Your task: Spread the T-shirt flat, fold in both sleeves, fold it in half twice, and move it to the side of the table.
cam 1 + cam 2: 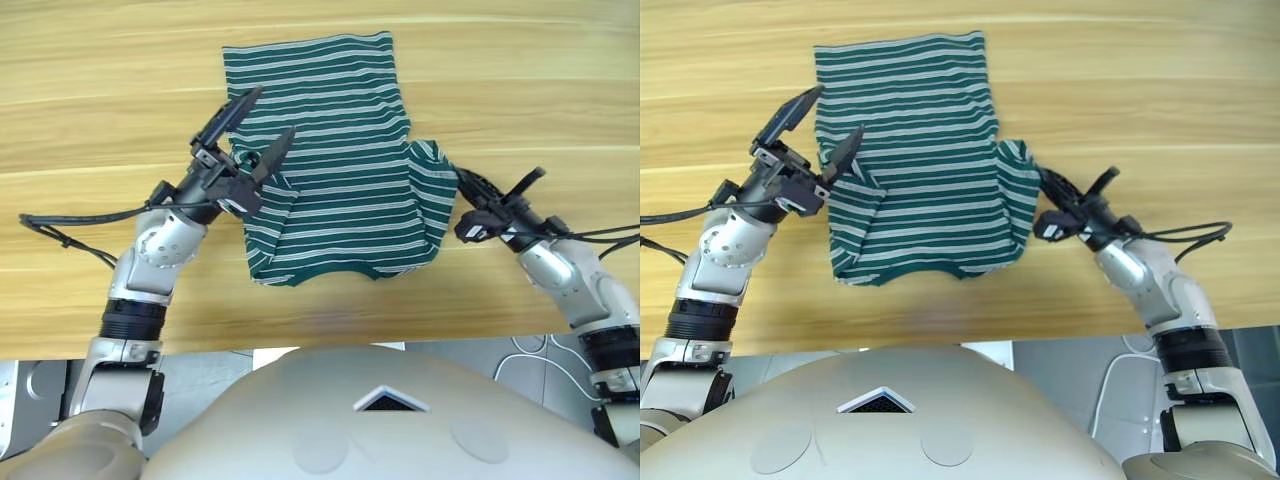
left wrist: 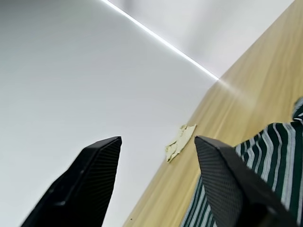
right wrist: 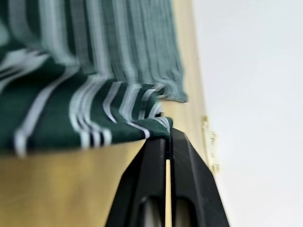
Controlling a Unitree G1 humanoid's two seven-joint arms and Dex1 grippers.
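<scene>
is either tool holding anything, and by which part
The right tool is shut on the T-shirt at its sleeve edge. The left tool is open, holding nothing.

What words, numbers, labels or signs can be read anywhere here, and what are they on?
None can be read.
T-shirt: only green and white stripes, no print.
Table: plain wood, no marks.
Left gripper: a small pale patch sits behind its fingers, too small to read.
Right gripper: another such patch behind its fingers, also too small to read.
</scene>
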